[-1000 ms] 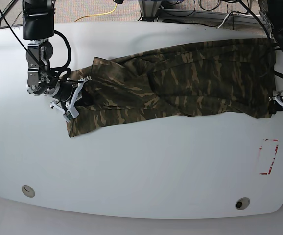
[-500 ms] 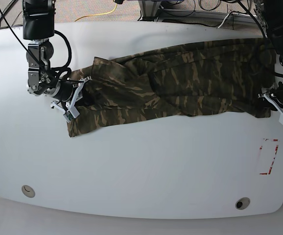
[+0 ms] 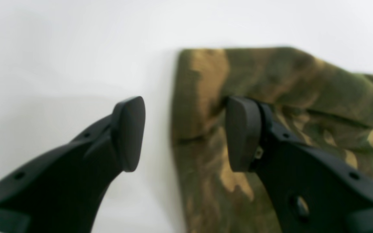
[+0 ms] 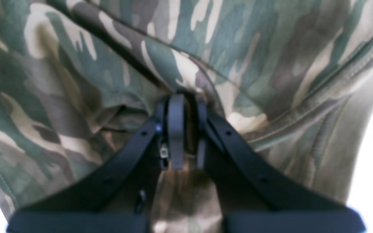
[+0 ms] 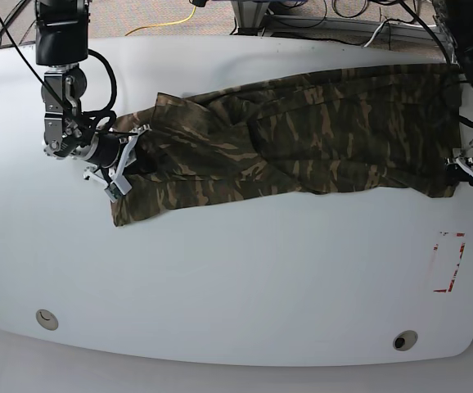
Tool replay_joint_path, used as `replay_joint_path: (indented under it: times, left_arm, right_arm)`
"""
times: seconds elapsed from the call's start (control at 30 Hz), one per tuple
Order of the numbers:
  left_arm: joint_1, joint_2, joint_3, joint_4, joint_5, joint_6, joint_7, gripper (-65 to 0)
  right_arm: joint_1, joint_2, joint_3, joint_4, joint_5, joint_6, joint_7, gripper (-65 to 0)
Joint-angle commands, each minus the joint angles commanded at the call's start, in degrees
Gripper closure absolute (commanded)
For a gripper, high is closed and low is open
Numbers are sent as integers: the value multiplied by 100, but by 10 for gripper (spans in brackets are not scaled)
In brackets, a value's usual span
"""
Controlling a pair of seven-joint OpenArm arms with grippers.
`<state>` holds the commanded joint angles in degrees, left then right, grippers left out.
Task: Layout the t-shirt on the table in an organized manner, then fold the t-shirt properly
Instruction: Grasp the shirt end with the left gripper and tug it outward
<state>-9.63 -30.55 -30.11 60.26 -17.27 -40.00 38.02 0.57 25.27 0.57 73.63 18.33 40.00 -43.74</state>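
The camouflage t-shirt (image 5: 302, 135) lies stretched in a long crumpled band across the far half of the white table (image 5: 245, 278). At its left end my right gripper (image 5: 122, 168) is shut on a fold of the t-shirt (image 4: 238, 48); in the right wrist view the gripper (image 4: 186, 136) has cloth pinched between its fingers. At the t-shirt's lower right corner my left gripper (image 5: 470, 173) stands open. In the left wrist view this gripper (image 3: 185, 132) straddles the t-shirt's (image 3: 303, 84) edge, one finger over cloth, the other over bare table (image 3: 60, 48).
A red-outlined tape rectangle (image 5: 449, 262) marks the table near the right front. Two round grommet holes (image 5: 47, 319) (image 5: 404, 340) sit near the front edge. Cables (image 5: 171, 20) and equipment legs lie beyond the far edge.
My left gripper moved in over the t-shirt's right corner half a second ago and has drawn back slightly to the right. My right gripper and the t-shirt's left end shifted slightly up and left.
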Motion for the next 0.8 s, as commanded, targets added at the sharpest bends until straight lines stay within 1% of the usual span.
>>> replay_joint_path:
  times: [0.17,0.43,0.63,0.7,0.8]
  left_arm:
    - [62,0,-18,123,0,0,0,-367]
    - [70,35,-9,105,26,0,-26,-367]
    - [18,264,9,-35,35,0,-44,-367]
    - [-53,273,35,-114,35,0,-44,-367]
    - [-255,281,273,-360,35,0,-44,-367]
  right_arm:
    - [-9,105,0,0,0,0,18,-49]
    - [-18,176,0,0,0,0,18,-48]
    - [-26,176,0,18,0,0,18,-48]
    - [-44,176,0,26,9,0,18,-48]
    - [-105,176,0,62,9,0,18,-48]
